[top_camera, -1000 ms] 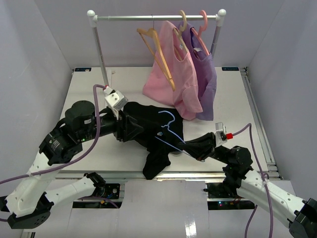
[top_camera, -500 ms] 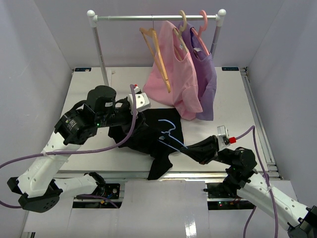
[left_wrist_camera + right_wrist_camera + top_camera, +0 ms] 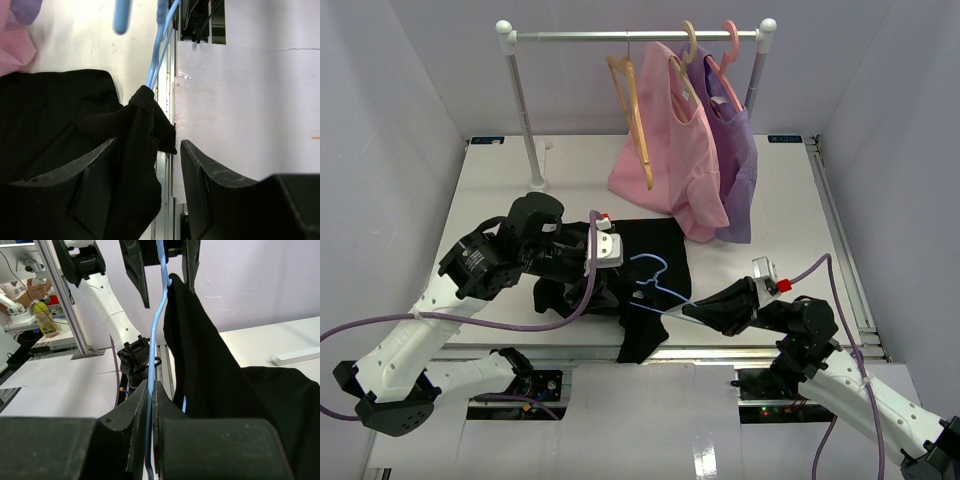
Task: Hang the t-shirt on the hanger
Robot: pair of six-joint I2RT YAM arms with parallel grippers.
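Observation:
The black t-shirt [image 3: 655, 245] lies crumpled at the table's near middle, one part drooping over the front edge. The light-blue hanger [image 3: 654, 284] lies across it, hook pointing up-left. My right gripper [image 3: 692, 311] is shut on the hanger's thin bar [image 3: 151, 390], with the t-shirt [image 3: 215, 380] draped over the hanger's far end. My left gripper [image 3: 603, 293] sits well above the shirt's left part. In the left wrist view its jaws stand open [image 3: 147, 167], with a fold of the t-shirt [image 3: 135, 150] lying against the left finger [image 3: 95, 175]. The hanger [image 3: 159, 55] runs beyond them.
A clothes rack [image 3: 525, 110] stands at the back. On it hang a bare tan-orange hanger [image 3: 638, 120], a pink garment [image 3: 665, 170] and a purple garment [image 3: 738, 165]. The table's front edge [image 3: 720, 350] runs just below the shirt.
My left arm swung away from the shirt's left side, rose, then came down over the shirt near the hanger. The shirt has bunched inward. My right gripper has kept the hanger, shifting it slightly left.

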